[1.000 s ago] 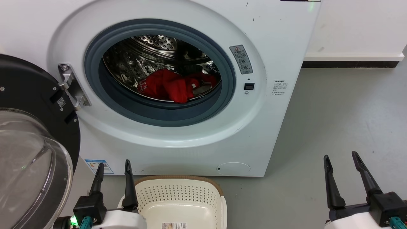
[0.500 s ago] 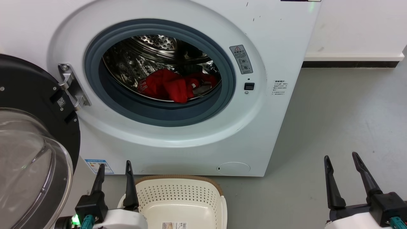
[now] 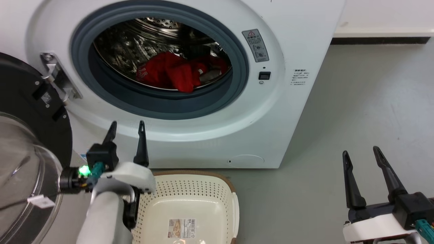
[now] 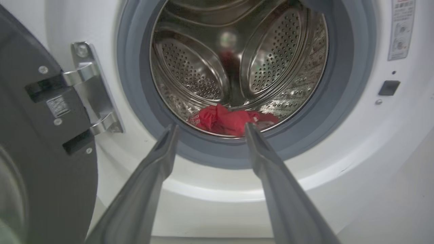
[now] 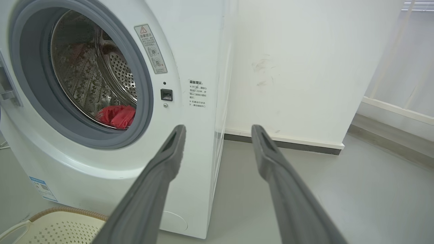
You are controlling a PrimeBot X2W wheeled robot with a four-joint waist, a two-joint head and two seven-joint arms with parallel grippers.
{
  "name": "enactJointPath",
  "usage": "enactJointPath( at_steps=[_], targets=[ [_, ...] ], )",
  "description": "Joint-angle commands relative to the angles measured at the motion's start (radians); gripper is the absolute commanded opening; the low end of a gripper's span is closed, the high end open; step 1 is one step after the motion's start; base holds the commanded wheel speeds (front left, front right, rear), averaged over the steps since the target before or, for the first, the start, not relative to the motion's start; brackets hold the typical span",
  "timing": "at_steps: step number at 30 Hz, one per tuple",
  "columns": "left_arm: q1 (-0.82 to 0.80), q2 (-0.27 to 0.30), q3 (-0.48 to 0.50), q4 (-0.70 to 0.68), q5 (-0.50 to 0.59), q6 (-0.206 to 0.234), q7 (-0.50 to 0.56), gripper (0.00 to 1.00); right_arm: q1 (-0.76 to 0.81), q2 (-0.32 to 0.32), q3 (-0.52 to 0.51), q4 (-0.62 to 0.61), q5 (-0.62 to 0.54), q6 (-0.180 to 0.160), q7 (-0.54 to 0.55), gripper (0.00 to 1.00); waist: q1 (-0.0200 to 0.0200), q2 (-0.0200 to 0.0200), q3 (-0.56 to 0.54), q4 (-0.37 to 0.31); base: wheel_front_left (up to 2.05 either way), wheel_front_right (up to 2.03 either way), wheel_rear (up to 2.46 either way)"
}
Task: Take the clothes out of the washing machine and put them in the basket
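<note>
Cream plastic, one basket point(image 3: 190, 191) stands nearest on the grey floor point(image 3: 356, 118), with one label on its base. Two hands flank it, each with its two dark fingers spread apart and gripping nothing. The left hand point(image 3: 127, 123) is raised before the one white washer point(image 3: 291, 40), below its porthole point(image 3: 159, 106). The right hand point(image 3: 360, 150) is well off to the side over the floor. The washer's door point(image 3: 20, 101) is swung wide to the left. Farthest, the clothes point(image 3: 169, 71) lie in one red heap at the bottom of the drum point(image 3: 135, 44); how many garments, I cannot tell.
</note>
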Motion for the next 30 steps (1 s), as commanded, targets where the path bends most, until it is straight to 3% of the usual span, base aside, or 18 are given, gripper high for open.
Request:
enactJointPath(
  at_steps=[1,16,21,22,30],
  targets=[
    [-0.063,0.012,0.006,0.03,0.009,-0.008,-0.002,1.0,-0.022,0.001,0.002,-0.007,0.005,-0.001,-0.002,1.0,-0.0001,0.0,0.048,-0.033,0.0,0.0,0.0],
    [-0.596,0.128,-0.02,0.465,0.027,-0.075,0.042,1.0,-0.163,0.002,0.024,-0.035,0.029,-0.001,-0.002,1.0,-0.0001,0.0,0.292,-0.152,0.0,0.0,0.0],
    [-0.77,0.173,-0.031,0.578,0.025,-0.096,0.113,1.0,-0.211,0.002,0.035,-0.048,0.046,-0.001,-0.002,1.0,-0.0001,0.0,0.379,-0.189,0.0,0.0,0.0],
    [-0.867,0.189,-0.045,0.632,0.028,-0.103,0.168,1.0,-0.23,0.002,0.035,-0.056,0.054,-0.001,-0.002,1.0,-0.0001,0.0,0.433,-0.201,0.0,0.0,0.0],
    [-1.097,0.243,-0.086,0.728,0.042,-0.119,0.308,1.0,-0.306,0.002,0.052,-0.078,0.079,-0.001,-0.002,1.0,-0.0001,0.0,0.558,-0.248,0.0,0.0,0.0]
  ],
)
